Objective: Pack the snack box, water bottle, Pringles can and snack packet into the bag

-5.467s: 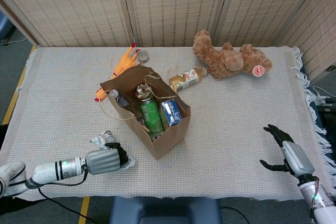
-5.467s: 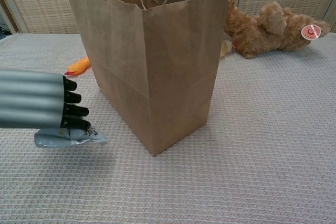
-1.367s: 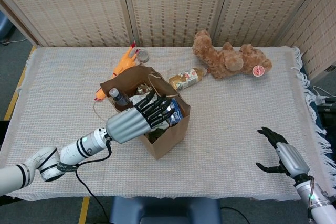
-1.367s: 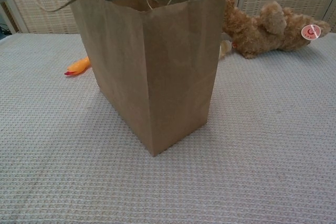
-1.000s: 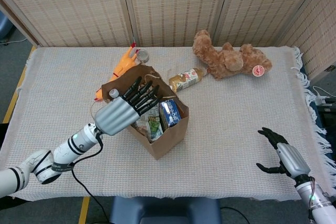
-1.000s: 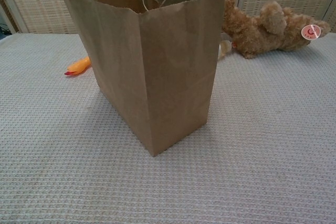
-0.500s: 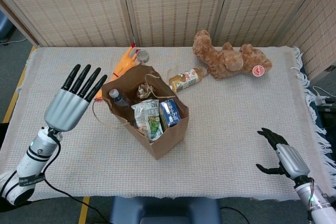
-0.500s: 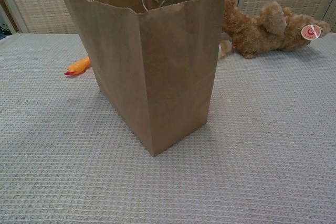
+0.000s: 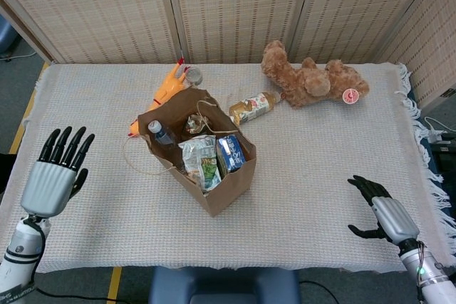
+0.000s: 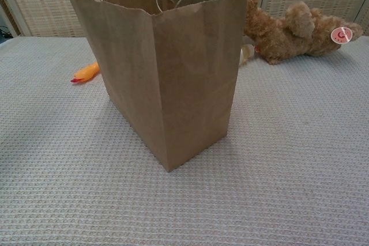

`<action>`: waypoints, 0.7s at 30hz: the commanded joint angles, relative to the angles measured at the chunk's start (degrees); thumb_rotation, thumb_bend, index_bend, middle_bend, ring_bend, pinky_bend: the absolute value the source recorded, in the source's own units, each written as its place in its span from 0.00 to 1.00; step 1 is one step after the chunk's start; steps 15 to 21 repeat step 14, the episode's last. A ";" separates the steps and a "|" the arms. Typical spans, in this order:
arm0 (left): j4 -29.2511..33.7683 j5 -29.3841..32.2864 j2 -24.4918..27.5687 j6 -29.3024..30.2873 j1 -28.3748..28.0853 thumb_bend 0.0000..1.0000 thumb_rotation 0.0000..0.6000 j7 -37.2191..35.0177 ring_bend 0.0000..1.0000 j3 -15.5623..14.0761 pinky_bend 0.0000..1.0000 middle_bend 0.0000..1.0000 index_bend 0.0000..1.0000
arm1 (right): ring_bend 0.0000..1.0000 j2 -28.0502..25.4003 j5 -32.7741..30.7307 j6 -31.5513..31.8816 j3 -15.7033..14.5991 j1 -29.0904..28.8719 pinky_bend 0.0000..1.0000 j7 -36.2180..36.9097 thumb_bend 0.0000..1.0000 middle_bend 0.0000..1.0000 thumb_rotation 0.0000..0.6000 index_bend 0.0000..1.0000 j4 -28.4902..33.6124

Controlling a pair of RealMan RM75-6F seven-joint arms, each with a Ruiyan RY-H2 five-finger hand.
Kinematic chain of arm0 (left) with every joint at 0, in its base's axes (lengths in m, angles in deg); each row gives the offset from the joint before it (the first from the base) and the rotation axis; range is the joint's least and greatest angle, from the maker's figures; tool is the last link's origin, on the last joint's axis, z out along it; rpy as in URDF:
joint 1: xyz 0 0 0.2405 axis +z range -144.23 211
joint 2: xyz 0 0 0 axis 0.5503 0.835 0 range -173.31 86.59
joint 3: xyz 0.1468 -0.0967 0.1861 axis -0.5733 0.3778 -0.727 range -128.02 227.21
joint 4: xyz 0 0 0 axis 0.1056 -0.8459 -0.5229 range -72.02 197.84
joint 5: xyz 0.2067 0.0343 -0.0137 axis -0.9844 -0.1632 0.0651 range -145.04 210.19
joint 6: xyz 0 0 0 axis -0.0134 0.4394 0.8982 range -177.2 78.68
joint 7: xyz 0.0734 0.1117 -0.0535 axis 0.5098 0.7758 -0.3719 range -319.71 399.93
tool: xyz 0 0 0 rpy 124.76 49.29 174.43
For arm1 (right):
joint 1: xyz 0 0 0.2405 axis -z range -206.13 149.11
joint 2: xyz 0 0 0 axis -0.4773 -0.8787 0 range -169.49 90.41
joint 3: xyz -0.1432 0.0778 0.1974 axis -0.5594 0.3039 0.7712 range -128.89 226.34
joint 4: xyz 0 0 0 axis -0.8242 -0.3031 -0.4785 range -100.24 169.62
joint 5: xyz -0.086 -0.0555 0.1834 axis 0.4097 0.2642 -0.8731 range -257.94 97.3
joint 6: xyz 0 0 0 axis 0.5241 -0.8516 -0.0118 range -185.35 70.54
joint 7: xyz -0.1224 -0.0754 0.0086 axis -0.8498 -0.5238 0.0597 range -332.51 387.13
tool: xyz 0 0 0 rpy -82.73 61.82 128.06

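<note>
Four task items now sit inside the upright brown paper bag (image 9: pixel 203 153): the crinkled silver-and-green snack packet (image 9: pixel 200 161) lies on top near the middle, the blue snack box (image 9: pixel 231 153) stands just beside it toward the right wall, the clear water bottle with a white cap (image 9: pixel 159 134) pokes up at the left end, and the green Pringles can, seen standing there a few seconds ago, is now hidden under the packet.

Half a second ago the silver left hand (image 9: pixel 53 174) was raised beside the bag's left edge; a second before that it hovered over the mouth. It has since drawn back to the table's left edge, well apart from the bag, fingers spread and holding nothing. The black-fingered right hand (image 9: pixel 376 213) rests near the right front corner, fingers loosely apart and empty, as before.

Judging by this, the last item has gone in and the packing looks complete (the brown teddy bear (image 9: pixel 312 79), orange rubber chicken (image 9: pixel 166 87) and small juice bottle (image 9: pixel 252 107) are not part of it).
</note>
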 commanded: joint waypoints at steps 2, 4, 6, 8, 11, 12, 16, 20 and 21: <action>-0.30 -1.04 -1.39 2.62 6.00 0.39 1.00 -3.06 0.00 -5.32 0.07 0.00 0.01 | 0.00 1.14 2.23 2.22 -0.36 0.40 0.00 -3.36 0.14 0.00 1.00 0.02 -1.92; -0.68 -1.05 -1.78 3.64 8.11 0.38 1.00 -4.49 0.00 -6.57 0.05 0.00 0.00 | 0.00 1.85 2.83 3.39 -0.37 0.73 0.00 -5.49 0.14 0.00 1.00 0.00 -2.78; -1.02 -0.51 -2.20 4.56 10.38 0.37 1.00 -6.53 0.00 -7.63 0.03 0.00 0.00 | 0.00 2.58 3.07 4.39 -0.38 1.07 0.00 -7.89 0.14 0.00 1.00 0.00 -3.40; -1.79 -0.66 -2.50 5.45 12.09 0.36 1.00 -8.22 0.00 -8.31 0.01 0.00 0.00 | 0.00 3.26 3.24 5.22 -0.34 1.35 0.00 -9.46 0.14 0.00 1.00 0.00 -3.67; -4.13 -2.22 -2.74 6.72 13.24 0.35 1.00 -8.68 0.00 -8.32 0.00 0.00 0.00 | 0.00 4.02 3.46 6.13 -0.24 1.57 0.00 -11.53 0.14 0.00 1.00 0.00 -4.19; -4.68 -2.52 -2.91 6.85 13.48 0.35 1.00 -9.05 0.00 -8.30 0.00 0.00 0.00 | 0.00 4.27 3.40 6.36 -0.18 1.63 0.00 -12.48 0.13 0.00 1.00 0.00 -4.40; -5.61 -2.72 -3.24 6.61 13.90 0.35 1.00 -10.08 0.00 -8.20 0.00 0.00 0.00 | 0.00 4.77 3.18 6.66 -0.08 1.69 0.00 -14.30 0.14 0.00 1.00 0.00 -4.68; -5.61 -2.72 -3.24 6.61 13.90 0.35 1.00 -10.08 0.00 -8.20 0.00 0.00 0.00 | 0.00 4.77 3.18 6.66 -0.08 1.69 0.00 -14.30 0.14 0.00 1.00 0.00 -4.68; -5.61 -2.72 -3.24 6.61 13.90 0.35 1.00 -10.08 0.00 -8.20 0.00 0.00 0.00 | 0.00 4.77 3.18 6.66 -0.08 1.69 0.00 -14.30 0.14 0.00 1.00 0.00 -4.68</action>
